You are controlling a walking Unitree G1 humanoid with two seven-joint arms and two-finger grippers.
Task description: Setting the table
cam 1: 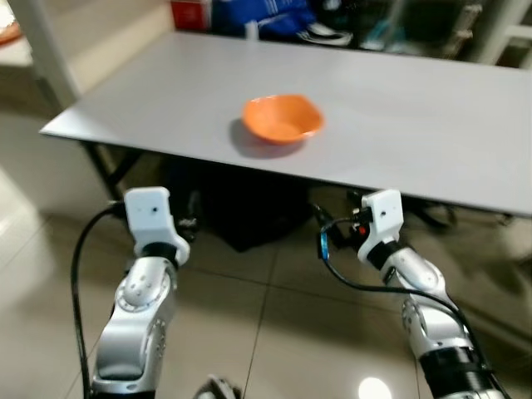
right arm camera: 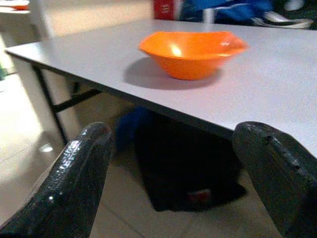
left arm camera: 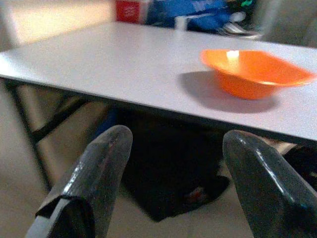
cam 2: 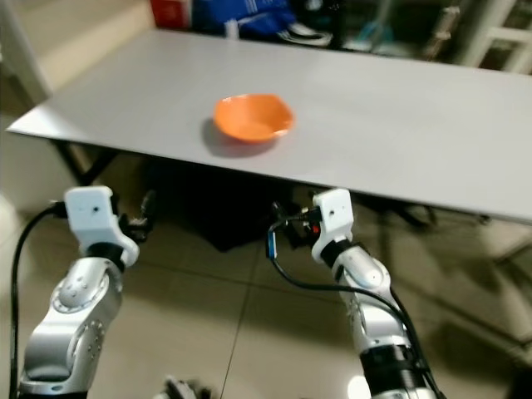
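Note:
An orange bowl [cam 1: 283, 118] stands upright on the grey table [cam 1: 416, 125], near its front edge. Both arms are held low in front of the table, below its edge. My left gripper [left arm camera: 176, 186] is open with nothing between its fingers [left arm camera: 94, 178], and the orange bowl [left arm camera: 255, 72] lies ahead of it on the tabletop. My right gripper [right arm camera: 183, 183] is open and holds nothing as well; the bowl [right arm camera: 193, 53] sits just beyond it. The left wrist housing [cam 1: 150, 212] and the right wrist housing [cam 1: 381, 218] are white.
A dark bag or box [cam 1: 245, 208] sits on the tiled floor under the table. Black table legs [cam 1: 104, 166] stand at the left. Red and blue items [cam 1: 241, 15] lie along the table's far edge. A white post [cam 1: 41, 50] rises at the left.

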